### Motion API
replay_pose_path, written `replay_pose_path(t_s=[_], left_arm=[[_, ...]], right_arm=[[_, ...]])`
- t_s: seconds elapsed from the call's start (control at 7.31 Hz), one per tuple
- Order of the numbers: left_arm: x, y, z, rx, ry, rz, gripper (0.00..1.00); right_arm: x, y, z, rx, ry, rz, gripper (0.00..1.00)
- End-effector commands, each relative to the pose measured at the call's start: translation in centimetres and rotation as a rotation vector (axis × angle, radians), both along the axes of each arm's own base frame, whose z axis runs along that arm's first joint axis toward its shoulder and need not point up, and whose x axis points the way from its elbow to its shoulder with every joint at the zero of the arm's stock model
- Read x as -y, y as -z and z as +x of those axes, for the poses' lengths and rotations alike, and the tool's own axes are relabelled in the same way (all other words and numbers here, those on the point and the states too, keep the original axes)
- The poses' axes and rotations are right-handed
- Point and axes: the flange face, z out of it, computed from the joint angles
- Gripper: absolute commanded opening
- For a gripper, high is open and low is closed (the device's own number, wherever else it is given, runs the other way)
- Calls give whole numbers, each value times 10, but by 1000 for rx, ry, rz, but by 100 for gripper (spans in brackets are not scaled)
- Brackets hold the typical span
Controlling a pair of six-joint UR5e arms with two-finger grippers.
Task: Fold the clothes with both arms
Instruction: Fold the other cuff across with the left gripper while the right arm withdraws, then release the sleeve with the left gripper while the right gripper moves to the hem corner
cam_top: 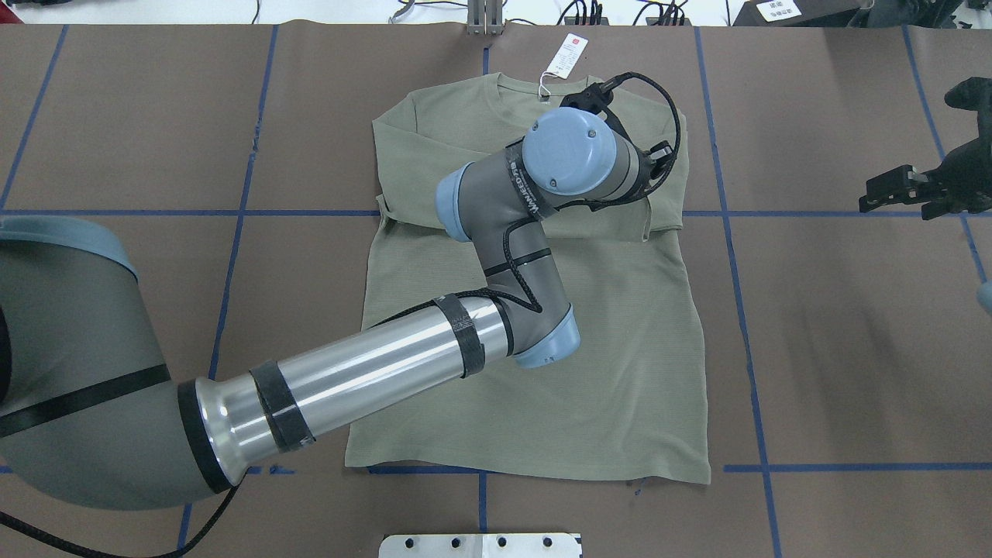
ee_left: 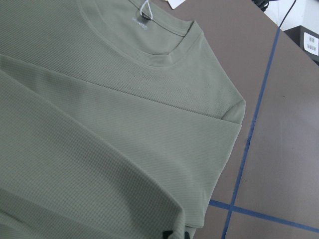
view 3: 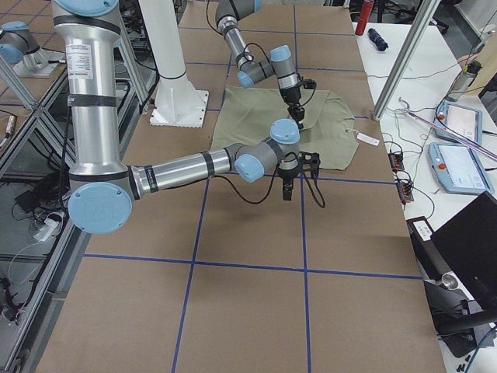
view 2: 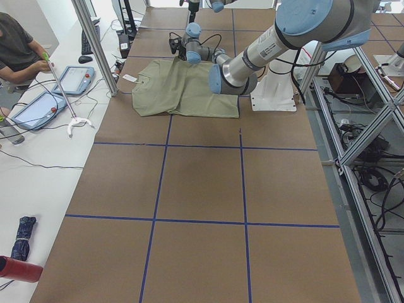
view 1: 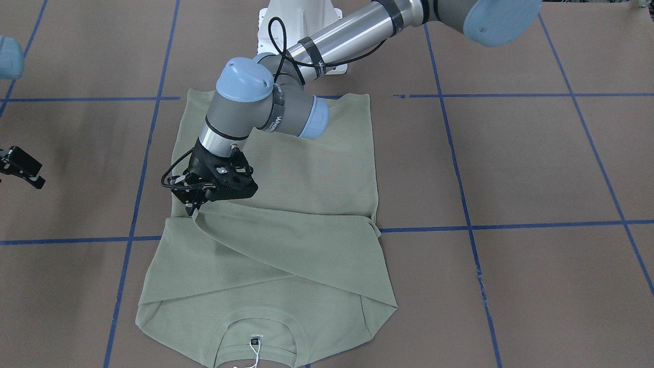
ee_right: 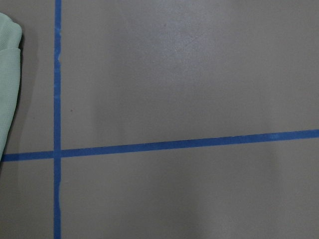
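Shirt [view 1: 286, 266] (sage-green) flat on table [view 1: 536, 168]

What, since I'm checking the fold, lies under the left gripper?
The folded sleeve lies under the left gripper, on the shirt body. What lies beneath that cloth is covered.

Arms [cam_top: 372, 364] silver-grey tubes, lt-blue caps [cam_top: 570, 151], blk cables [cam_top: 677, 128], blk tape bands [cam_top: 283, 403].

left arm [cam_top: 356, 380] over shirt [cam_top: 620, 349] on table [cam_top: 852, 349], right arm [view 3: 178, 167] well aside
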Motion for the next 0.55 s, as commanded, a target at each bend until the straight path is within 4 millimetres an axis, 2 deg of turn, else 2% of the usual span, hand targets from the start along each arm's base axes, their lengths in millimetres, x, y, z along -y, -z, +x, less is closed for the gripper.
replay_pose_path(t_s=[0.0,0.14,0.27,0.41], left_arm=[[7,-3,11,-20,77,-13,38],[9,8,16,-35,98,-57,69],[4,2,20,-17,80,-32,87],[-3,0,22,-8,62,1,94]], right_arm=[[-9,-9,4,2,-1,1,100],[-20,-20,10,16,0,23,100],[-23,-21,10,26,-1,33,100],[-20,-19,8,26,-6,35,100]])
